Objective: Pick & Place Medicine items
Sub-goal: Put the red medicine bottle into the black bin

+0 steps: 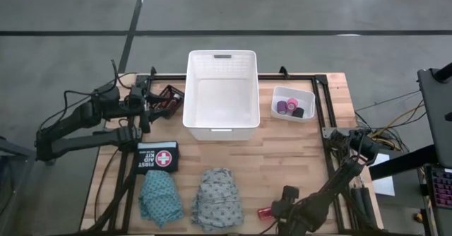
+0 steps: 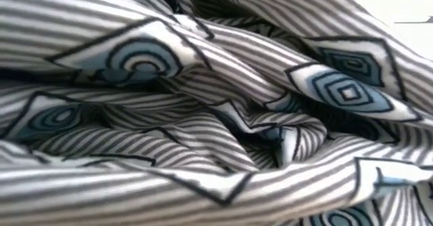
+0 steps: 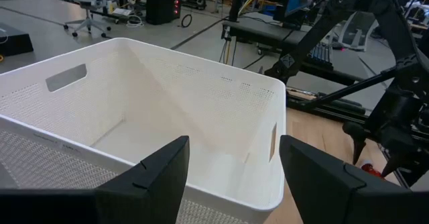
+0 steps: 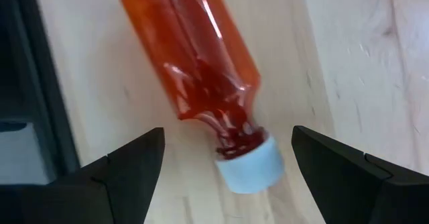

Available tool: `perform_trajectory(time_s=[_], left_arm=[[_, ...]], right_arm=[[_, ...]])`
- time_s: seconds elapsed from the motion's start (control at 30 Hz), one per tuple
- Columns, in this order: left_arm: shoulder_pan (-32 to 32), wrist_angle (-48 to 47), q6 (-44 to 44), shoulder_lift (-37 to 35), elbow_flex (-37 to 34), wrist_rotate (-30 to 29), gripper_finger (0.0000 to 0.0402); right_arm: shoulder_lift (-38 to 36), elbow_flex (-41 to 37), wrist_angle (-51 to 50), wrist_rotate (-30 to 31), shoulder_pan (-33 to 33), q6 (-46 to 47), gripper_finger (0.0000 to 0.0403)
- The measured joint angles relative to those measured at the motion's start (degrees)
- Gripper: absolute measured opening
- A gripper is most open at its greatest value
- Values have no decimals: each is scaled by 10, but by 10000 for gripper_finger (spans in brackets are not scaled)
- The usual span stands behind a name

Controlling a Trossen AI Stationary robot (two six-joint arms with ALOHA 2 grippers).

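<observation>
A red bottle (image 4: 194, 70) with a white cap (image 4: 248, 163) lies on its side on the wood near the table's front edge (image 1: 265, 212). My right gripper (image 4: 228, 133) hangs over it, pointing down and open, one finger on either side of the neck without touching. My left gripper (image 3: 234, 143) is open and level at the table's left, facing the white basket (image 3: 201, 110). Small red bottles (image 1: 168, 100) lie beside it. A teal cloth (image 1: 160, 197) and a grey cloth (image 1: 219, 197) lie crumpled at the front. Purple, pink and black rolls (image 1: 291, 109) sit in a small clear tray.
The white basket (image 1: 219, 93) stands at the table's far middle. A black first aid pouch (image 1: 157, 156) lies in front of my left arm. The striped grey cloth (image 2: 216, 118) fills the low view. Bare wood lies between the basket and the cloths.
</observation>
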Motion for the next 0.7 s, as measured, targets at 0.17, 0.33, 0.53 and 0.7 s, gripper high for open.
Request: perform_trajectory(time_s=[0.17, 0.33, 0.53, 0.7], left_arm=[[0, 0, 0, 0, 0, 0, 241], [0, 0, 0, 0, 0, 0, 240], [0, 0, 0, 0, 0, 0, 241], [0, 0, 0, 0, 0, 0, 240]], right_arm=[[0, 12, 4, 2, 0, -3, 325], [0, 12, 15, 3, 0, -3, 325], [0, 12, 14, 16, 0, -4, 325], [0, 12, 41, 29, 0, 0, 325]])
